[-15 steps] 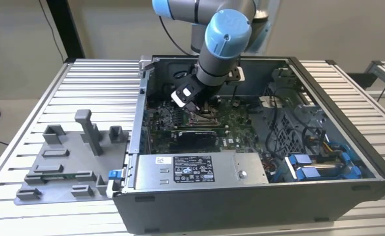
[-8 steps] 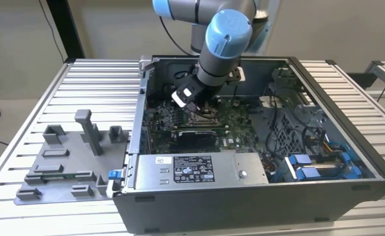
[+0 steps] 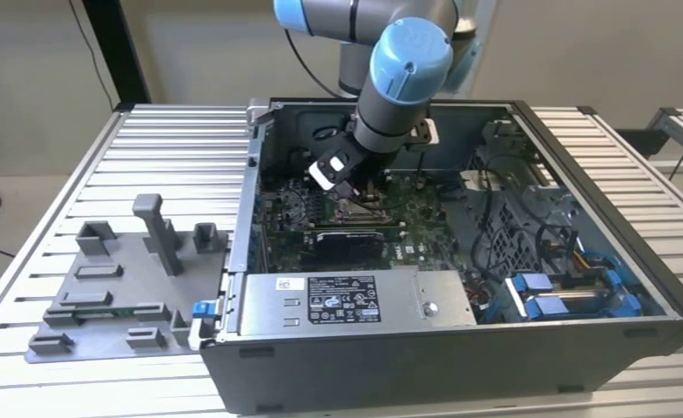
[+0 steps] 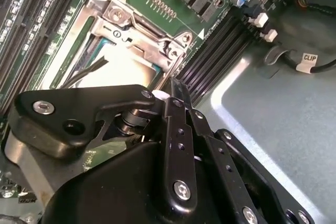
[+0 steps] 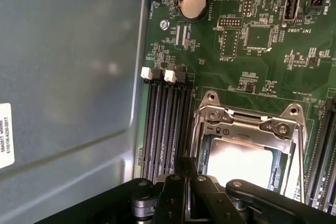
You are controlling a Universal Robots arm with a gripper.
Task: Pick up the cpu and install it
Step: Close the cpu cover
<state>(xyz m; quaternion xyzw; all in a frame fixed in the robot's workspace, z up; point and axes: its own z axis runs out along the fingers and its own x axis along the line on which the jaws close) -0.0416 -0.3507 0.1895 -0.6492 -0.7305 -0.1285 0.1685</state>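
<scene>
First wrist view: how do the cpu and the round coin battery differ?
The cpu is square; the coin battery is round. The cpu lies within the metal socket frame; the coin battery sits apart from it. The cpu looks larger than the coin battery. Both are silvery and flat.

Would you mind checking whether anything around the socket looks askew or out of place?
Nothing stands out. The cpu appears to lie flat and square inside the socket frame, with the gripper just above it. Nothing nearby looks bent or loose.
</scene>
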